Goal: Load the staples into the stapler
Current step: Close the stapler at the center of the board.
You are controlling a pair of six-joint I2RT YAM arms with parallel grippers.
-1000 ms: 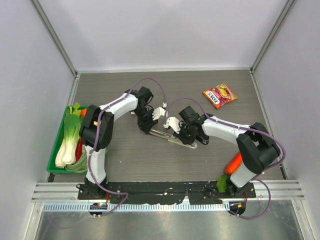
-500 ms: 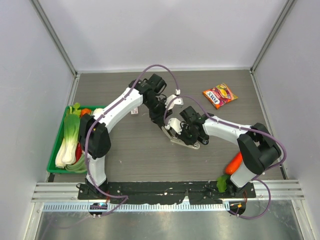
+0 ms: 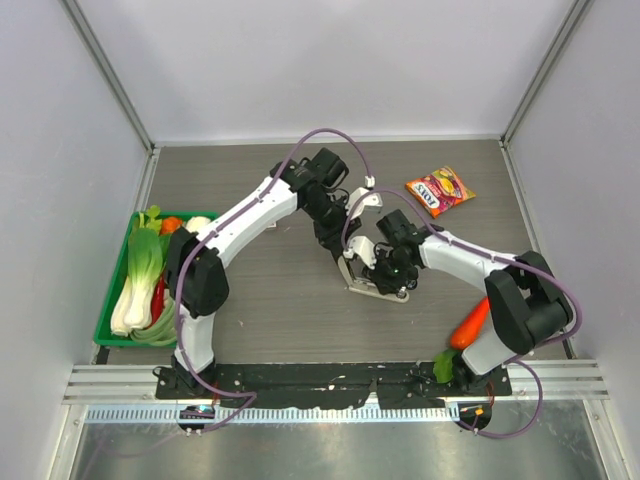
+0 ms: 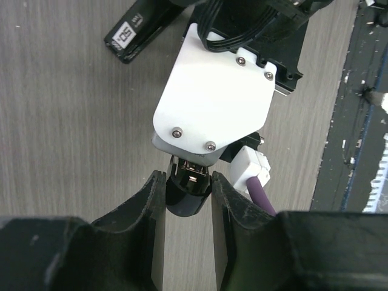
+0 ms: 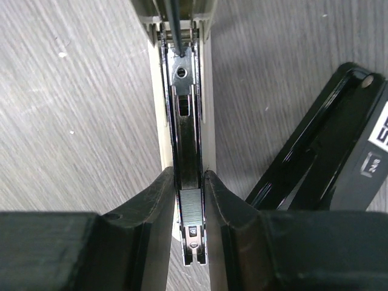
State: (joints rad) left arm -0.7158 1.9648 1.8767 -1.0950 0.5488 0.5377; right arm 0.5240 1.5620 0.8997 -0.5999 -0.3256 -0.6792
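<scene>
Enclosing walls [image 3: 330, 70]; stapler [image 5: 187, 139] on grey table [image 3: 255, 330].

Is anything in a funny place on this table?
Yes. A carrot lies on the table beside the right arm, far from the green tray on the left that holds the other vegetables. The stapler is open, but that suits loading.

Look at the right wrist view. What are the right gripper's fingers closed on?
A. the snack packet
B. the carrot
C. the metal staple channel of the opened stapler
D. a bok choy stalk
C: the right gripper is clamped on both sides of the opened stapler at its metal channel, and the snack packet lies well apart from it.
</scene>
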